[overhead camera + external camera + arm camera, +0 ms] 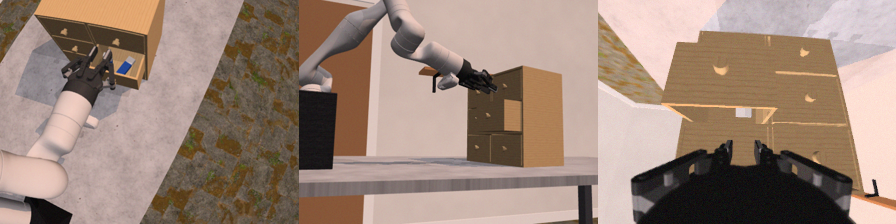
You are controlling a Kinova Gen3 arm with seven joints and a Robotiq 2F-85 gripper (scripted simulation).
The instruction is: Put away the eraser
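Note:
The chest [101, 12] [542, 118] stands upright. Its right middle drawer [127, 81] [512, 115] [695, 82] is pulled partly out. One blue and white eraser [123, 67] lies in it towards the right in the top view. The other eraser [111, 61] [743, 112] shows in part behind the fingers, within the drawer's outline towards its left side; whether it rests on the drawer's bottom is hidden. My gripper [101, 50] [493, 89] [743, 147] is partly open, with nothing between its fingertips, above the open drawer and in front of the upper drawer.
The other drawers, with small knobs [64, 32] [504, 149] [810, 97], look pushed in. The upper drawer's knob [115, 42] is close to my fingers. The chest stands on the grey table [141, 141] [400, 174]. A wall shelf [426, 71] shows behind the arm.

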